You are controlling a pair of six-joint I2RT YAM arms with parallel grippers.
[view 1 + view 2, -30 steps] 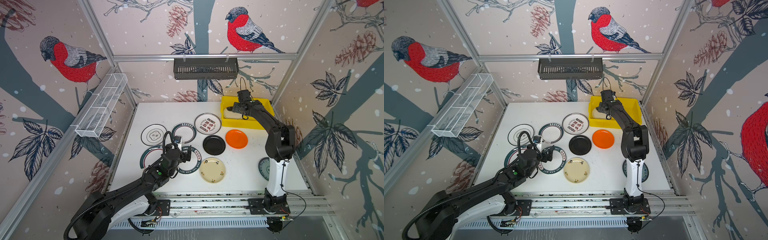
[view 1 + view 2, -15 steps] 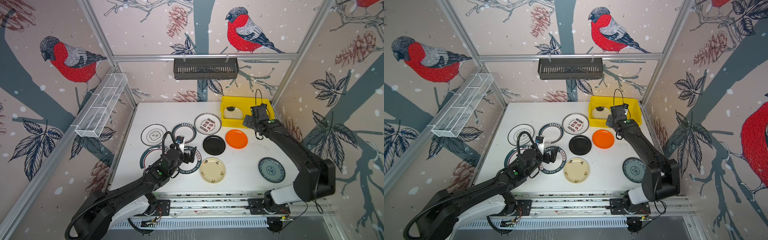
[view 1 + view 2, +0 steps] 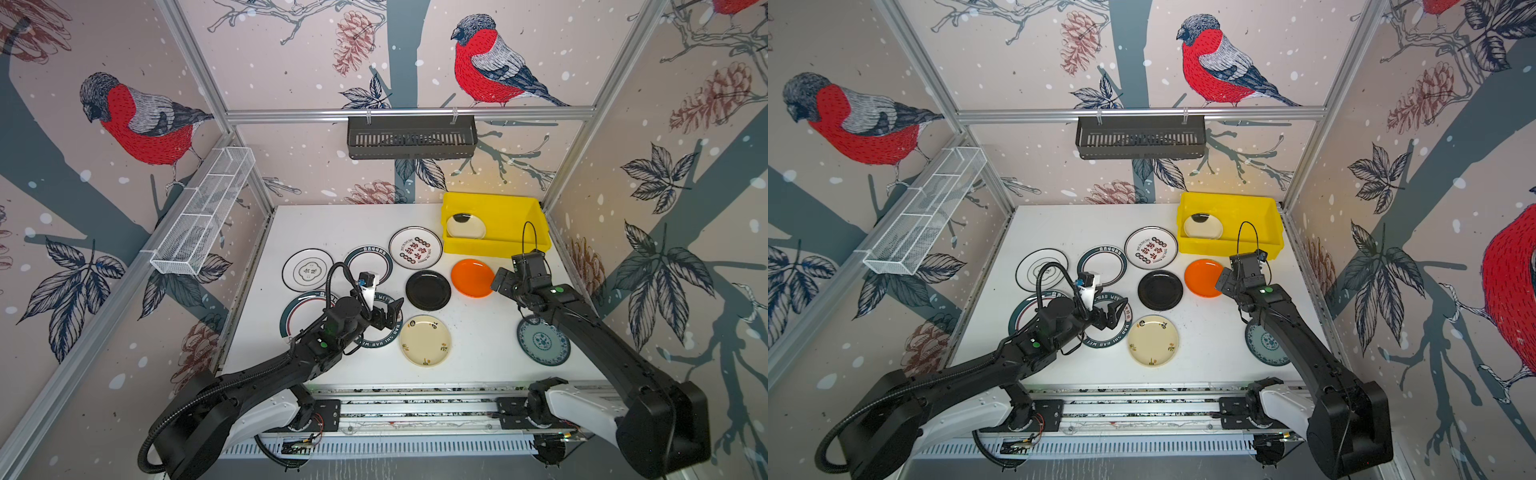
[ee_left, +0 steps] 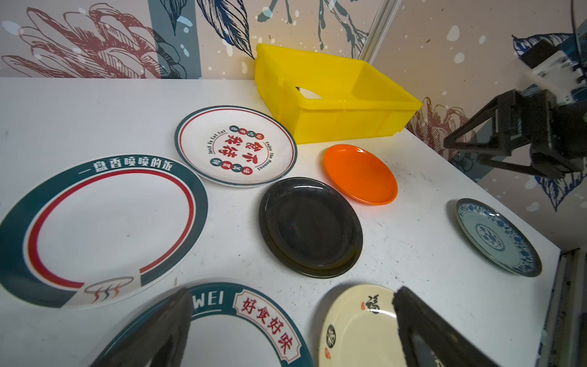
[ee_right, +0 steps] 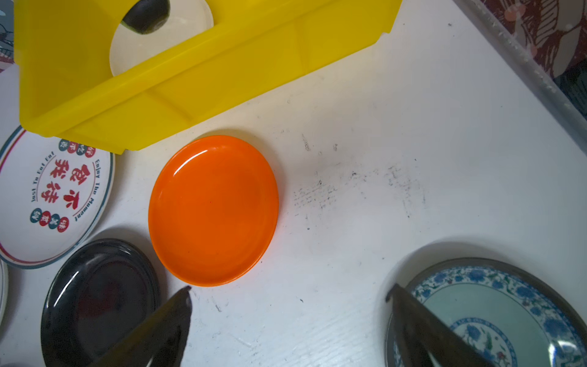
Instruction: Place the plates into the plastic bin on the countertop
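The yellow plastic bin stands at the countertop's back right with one pale plate inside. Several plates lie flat on the countertop: a red-character one, an orange one, a black one, a cream one, a blue-patterned one and green-rimmed ones. My right gripper hovers open and empty just right of the orange plate. My left gripper hangs open and empty over a green-rimmed plate, beside the cream plate.
A black slotted basket hangs on the back wall and a white wire mesh tray on the left wall. Aluminium rails edge the front. The right arm's forearm crosses above the blue-patterned plate.
My right gripper has pulled back from over the bin towards the front and now hangs beside the orange plate. The left arm has barely moved.
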